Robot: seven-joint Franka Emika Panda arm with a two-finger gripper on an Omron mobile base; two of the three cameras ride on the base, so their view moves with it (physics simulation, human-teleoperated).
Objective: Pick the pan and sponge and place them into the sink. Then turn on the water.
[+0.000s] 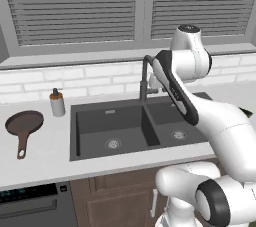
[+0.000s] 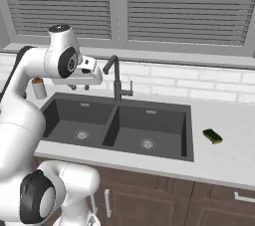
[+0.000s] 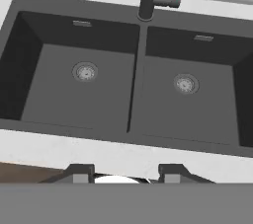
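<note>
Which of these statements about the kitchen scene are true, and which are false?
1. The pan lies on the counter left of the sink. True.
2. The sponge sits in a basin. False: it lies on the counter right of the sink.
3. The gripper holds the pan. False: it hangs empty above the sink.
4. A soap bottle stands near the pan. True.
5. Both basins are empty. True.
</note>
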